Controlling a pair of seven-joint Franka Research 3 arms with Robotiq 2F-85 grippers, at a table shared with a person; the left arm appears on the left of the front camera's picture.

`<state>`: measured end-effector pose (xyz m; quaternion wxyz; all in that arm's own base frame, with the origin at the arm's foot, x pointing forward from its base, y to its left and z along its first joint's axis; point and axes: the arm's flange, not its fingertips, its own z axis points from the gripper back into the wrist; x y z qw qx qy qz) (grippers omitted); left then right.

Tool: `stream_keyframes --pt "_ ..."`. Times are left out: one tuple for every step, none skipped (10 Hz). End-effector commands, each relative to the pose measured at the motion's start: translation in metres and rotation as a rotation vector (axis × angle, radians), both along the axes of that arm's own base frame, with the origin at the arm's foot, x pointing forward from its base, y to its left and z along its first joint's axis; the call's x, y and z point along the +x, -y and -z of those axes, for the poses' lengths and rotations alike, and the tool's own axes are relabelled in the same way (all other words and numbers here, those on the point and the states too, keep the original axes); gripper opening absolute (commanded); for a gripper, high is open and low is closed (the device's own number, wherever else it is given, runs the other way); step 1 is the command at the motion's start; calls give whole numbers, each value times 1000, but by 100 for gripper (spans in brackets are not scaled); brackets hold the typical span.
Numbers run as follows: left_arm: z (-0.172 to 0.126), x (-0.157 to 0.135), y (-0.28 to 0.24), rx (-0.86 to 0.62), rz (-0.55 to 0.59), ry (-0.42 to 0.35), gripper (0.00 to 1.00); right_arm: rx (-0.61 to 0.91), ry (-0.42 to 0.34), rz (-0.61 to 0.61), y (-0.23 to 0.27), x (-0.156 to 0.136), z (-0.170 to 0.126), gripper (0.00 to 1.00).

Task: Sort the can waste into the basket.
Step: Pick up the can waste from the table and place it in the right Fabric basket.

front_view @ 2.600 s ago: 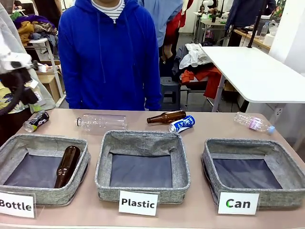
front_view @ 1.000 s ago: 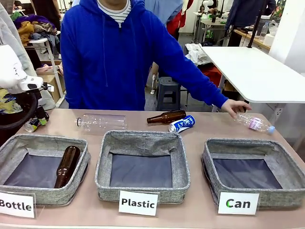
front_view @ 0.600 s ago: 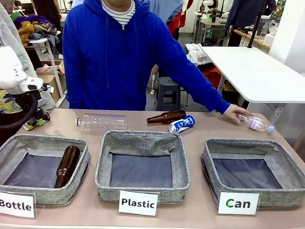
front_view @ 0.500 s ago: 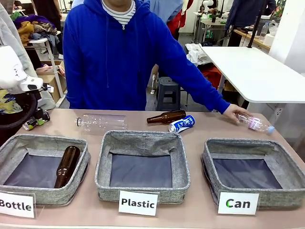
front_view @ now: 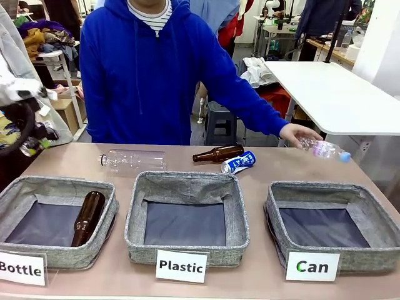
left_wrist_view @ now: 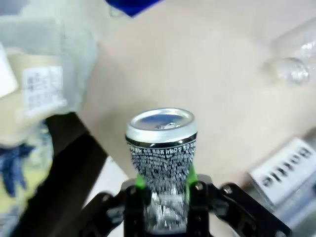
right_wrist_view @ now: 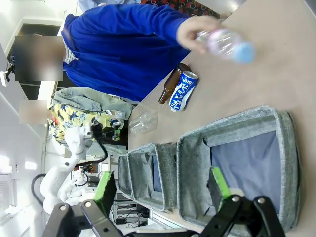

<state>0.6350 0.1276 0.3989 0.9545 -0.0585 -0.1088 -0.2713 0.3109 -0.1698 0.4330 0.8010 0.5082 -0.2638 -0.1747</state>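
Two cans are to be sorted, and none is seen in the basket (front_view: 312, 187) carded "Can", whose dark lining is bare; the task is judged barely begun. One of them, the black and silver can (left_wrist_view: 161, 143), is pinched low on its body between the green pads (left_wrist_view: 139, 181) of the left gripper (left_wrist_view: 164, 177), its silver top pointing away from the wrist; it seems to be held off the table (front_view: 281, 162). The blue can (front_view: 239, 162) is left lying on its side well off to that gripper's right, just beside a brown bottle (front_view: 217, 153). The right gripper (right_wrist_view: 162, 177) is spread wide with nothing between its fingers; the basket is seen directly ahead of them. Both cans are left to be dropped in.
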Motion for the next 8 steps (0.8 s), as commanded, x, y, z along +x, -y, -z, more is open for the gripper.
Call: stream_keyframes --pt "-56 -108 -1 -147 56 77 0 8 42 3 1 4 1 100" --pt "-72 -146 -2 -202 89 114 0 8 42 3 1 4 1 100" --pt "-80 -180 -2 -248 123 87 0 8 42 3 1 4 1 100" --pt "-87 -214 -2 -305 242 113 0 8 42 3 1 4 1 100" --pt "-83 -246 3 -271 401 159 0 8 42 3 1 4 1 100" --pt "-76 -271 11 -201 580 214 0 8 42 3 1 4 1 100" --pt "-72 -266 11 -180 438 311 0 8 42 3 1 4 1 100" --pt "-86 -255 9 -273 416 152 0 8 42 3 1 4 1 100"
